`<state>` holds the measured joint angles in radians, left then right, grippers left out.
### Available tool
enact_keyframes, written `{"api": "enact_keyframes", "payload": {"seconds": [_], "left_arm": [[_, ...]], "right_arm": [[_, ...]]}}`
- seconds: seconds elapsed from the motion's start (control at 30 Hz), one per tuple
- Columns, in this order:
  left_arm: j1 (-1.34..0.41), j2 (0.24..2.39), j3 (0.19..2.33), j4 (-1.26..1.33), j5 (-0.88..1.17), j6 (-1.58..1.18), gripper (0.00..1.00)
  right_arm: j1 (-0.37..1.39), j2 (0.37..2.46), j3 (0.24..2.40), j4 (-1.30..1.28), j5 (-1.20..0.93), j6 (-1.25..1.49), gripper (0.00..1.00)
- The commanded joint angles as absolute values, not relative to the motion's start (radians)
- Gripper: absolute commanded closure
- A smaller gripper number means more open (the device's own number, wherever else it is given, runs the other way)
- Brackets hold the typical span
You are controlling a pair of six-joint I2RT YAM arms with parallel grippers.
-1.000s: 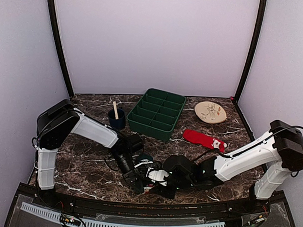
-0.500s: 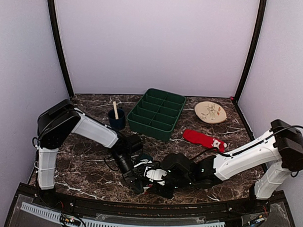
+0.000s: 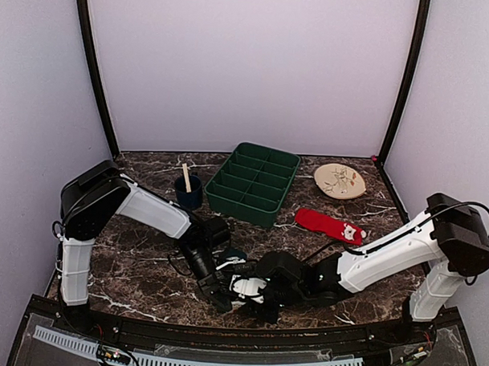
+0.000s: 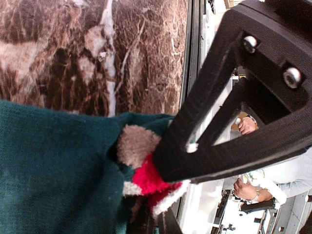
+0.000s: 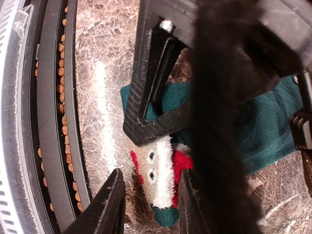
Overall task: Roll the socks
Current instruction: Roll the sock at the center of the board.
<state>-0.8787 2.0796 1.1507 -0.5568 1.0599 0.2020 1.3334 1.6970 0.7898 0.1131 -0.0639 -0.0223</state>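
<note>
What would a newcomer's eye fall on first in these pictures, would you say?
Both arms meet near the table's front edge: the left gripper is shut on the dark teal sock's red-and-white patterned end, and the right gripper's open fingers straddle that same end. After that, the bright red sock lying alone on the right, near the plate.

Beyond left claw (image 3: pixel 216 298): green compartment tray (image 3: pixel 242 205); leftward, navy cup (image 3: pixel 189 195) holding wooden stick (image 3: pixel 186 177); rightward, patterned round plate (image 3: pixel 339 181). Marble tabletop (image 3: pixel 146 252).
</note>
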Motion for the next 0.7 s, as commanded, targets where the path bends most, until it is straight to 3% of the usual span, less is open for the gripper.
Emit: {"api": "enact_keyframes", "payload": {"seconds": [0.0, 0.53, 0.67], "left_arm": [[-0.873, 2.09, 1.134, -0.575, 1.049, 0.212, 1.0], [-0.872, 2.059, 1.11, -0.536, 1.018, 0.178, 1.0], [-0.866, 2.005, 1.06, -0.443, 0.983, 0.098, 0.93]], "right_arm": [[1.344, 1.72, 0.795, 0.141, -0.077, -0.023, 0.69], [1.338, 1.77, 0.779, 0.152, -0.109, 0.025, 1.0], [1.335, 1.772, 0.784, 0.139, -0.118, 0.029, 1.0]]}}
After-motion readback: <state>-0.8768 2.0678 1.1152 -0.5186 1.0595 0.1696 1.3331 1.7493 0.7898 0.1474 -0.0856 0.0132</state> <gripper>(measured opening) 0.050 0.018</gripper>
